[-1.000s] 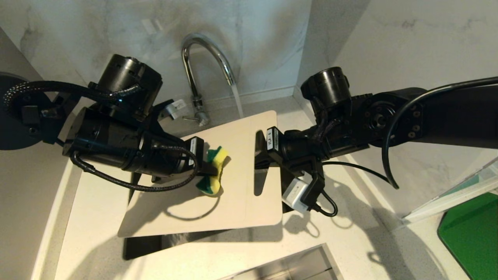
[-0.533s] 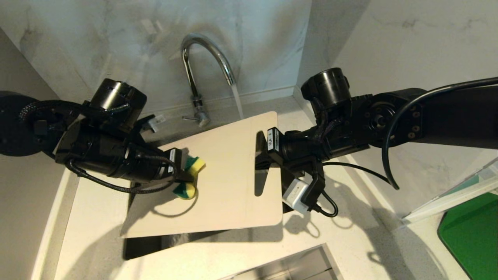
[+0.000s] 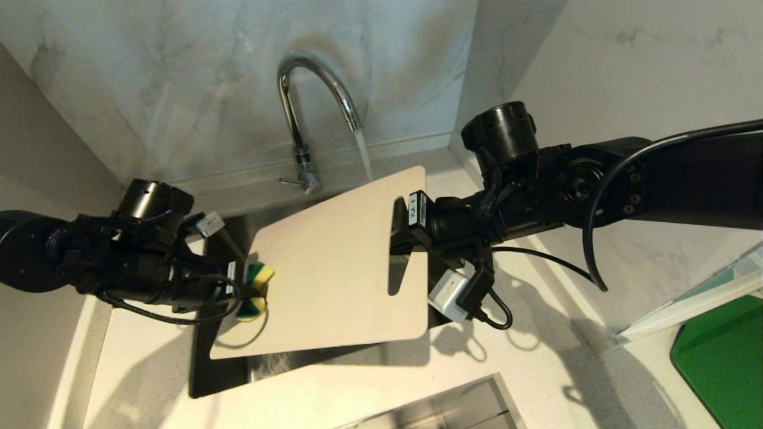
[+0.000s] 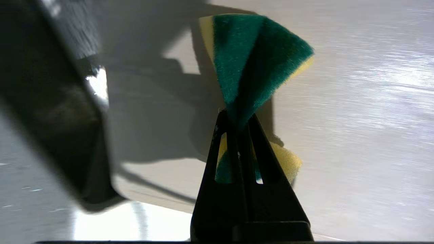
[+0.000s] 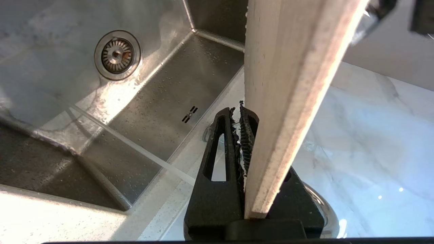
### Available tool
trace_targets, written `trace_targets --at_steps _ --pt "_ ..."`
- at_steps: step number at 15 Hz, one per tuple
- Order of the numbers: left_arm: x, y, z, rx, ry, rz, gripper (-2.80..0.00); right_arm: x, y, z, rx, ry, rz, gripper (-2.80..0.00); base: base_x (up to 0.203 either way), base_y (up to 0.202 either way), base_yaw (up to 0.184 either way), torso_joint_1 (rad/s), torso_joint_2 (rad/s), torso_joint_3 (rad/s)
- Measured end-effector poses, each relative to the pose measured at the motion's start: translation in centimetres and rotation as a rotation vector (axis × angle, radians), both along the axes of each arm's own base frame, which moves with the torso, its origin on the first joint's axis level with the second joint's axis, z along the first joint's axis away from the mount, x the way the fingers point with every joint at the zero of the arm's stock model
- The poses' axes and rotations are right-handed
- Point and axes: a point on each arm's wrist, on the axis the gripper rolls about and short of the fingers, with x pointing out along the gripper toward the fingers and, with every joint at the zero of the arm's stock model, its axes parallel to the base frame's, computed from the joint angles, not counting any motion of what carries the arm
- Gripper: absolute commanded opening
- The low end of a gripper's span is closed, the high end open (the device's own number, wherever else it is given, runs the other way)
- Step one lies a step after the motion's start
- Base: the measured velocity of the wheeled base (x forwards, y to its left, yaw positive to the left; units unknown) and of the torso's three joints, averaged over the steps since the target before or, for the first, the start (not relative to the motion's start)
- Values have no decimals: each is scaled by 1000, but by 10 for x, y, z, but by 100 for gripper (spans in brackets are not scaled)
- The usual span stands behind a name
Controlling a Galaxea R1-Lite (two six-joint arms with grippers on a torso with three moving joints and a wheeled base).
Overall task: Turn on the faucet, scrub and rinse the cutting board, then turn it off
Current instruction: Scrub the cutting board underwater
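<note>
- The faucet [image 3: 310, 113] stands at upper centre of the head view, against the marble wall, with water [image 3: 363, 156] streaming from its spout toward the top edge of the cutting board [image 3: 334, 268].
- The cutting board sits mid-frame, held tilted over the sink [image 5: 159, 101], its handle slot [image 3: 398, 250] toward the right side.
- The right gripper [image 3: 400, 235], reaching in from the right, has its jaws pinching the board's edge beside the slot; the right wrist view shows the board's thin edge [image 5: 288, 101] clamped between them, with the sink drain [image 5: 117, 54] below.
- The left gripper [image 3: 241, 291], at lower left of the head view, has its jaws pressed tight on a yellow-and-green sponge [image 3: 255, 289], which is folded by the pinch.
- The sponge [image 4: 251, 67] sits at the board's left edge, against its surface.
- A green mat [image 3: 724, 357] lies on the tabletop [image 3: 536, 369] at lower right.
</note>
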Motion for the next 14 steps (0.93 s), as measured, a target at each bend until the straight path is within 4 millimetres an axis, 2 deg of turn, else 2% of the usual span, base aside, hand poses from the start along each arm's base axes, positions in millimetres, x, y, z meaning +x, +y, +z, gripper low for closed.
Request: trace_targets --at_steps 5,8,11,14 --pt "8 58 -18 21 34 78 -280 -1 -1 1 2 -1 1 -280 0 0 0 0 0 0" --pt "10 72 -16 -9 26 68 -280 -2 -1 1 2 -1 0 -280 0 0 0 0 0 0" --pt "5 57 -8 -25 8 32 -280 -2 -1 1 1 -1 -1 -280 0 0 0 0 0 0" --pt "-4 13 14 -101 4 -26 -280 -2 -1 1 -4 -6 -9 -280 0 0 0 0 0 0"
